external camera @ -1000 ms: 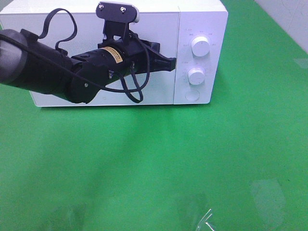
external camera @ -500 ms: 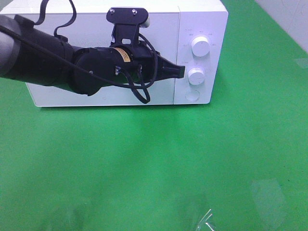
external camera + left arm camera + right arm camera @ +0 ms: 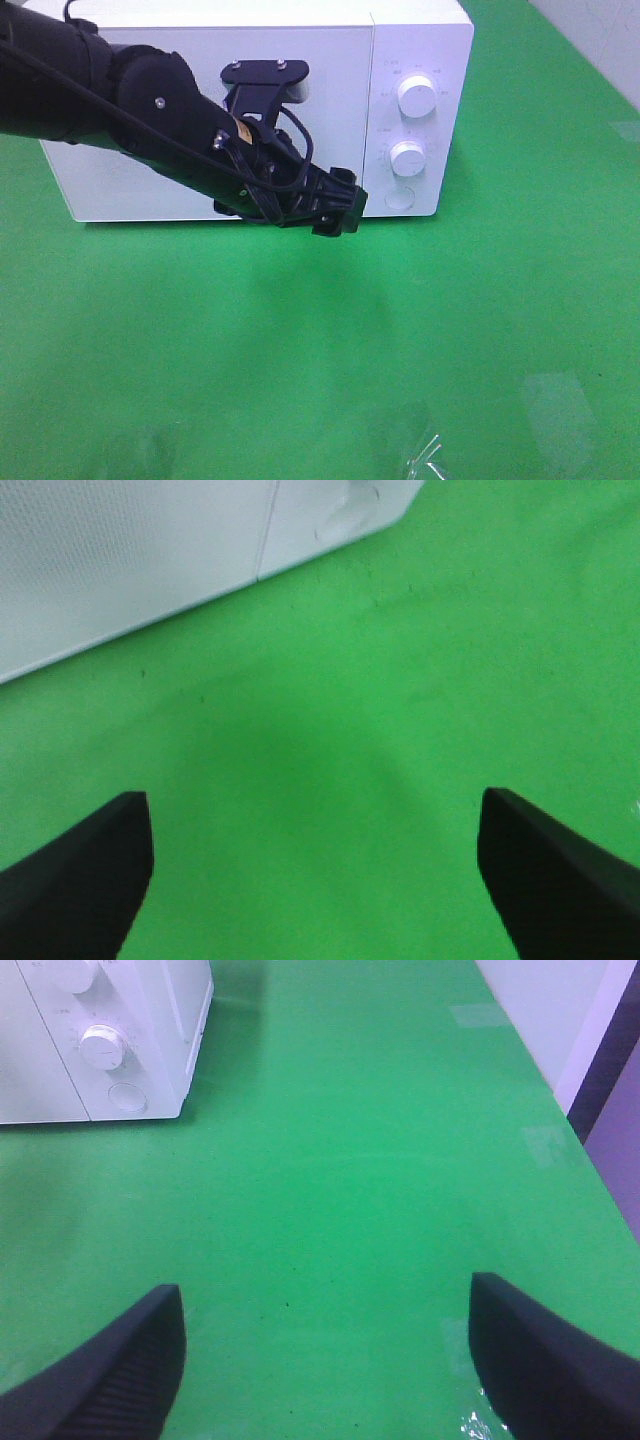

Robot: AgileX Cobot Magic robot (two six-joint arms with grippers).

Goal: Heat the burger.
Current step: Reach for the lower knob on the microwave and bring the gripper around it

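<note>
No burger shows in any view. The white microwave (image 3: 330,60) stands at the back of the green table with its door shut. My left gripper (image 3: 338,212) hangs low in front of the door's lower right corner, just left of the round button (image 3: 399,199). In the left wrist view the left gripper (image 3: 312,805) is open over bare green cloth, the microwave's bottom edge (image 3: 150,570) beyond it. My right gripper (image 3: 325,1295) is open and empty over the table, right of the microwave (image 3: 100,1040).
The control panel carries an upper knob (image 3: 415,95) and a lower knob (image 3: 407,157). A scrap of clear plastic (image 3: 428,458) lies at the front edge. The table's right edge (image 3: 590,1150) runs along a pale wall.
The left gripper was shut with its tip near the lower knob; it has since dropped down and left, away from the panel, and opened. The right gripper has not moved.
</note>
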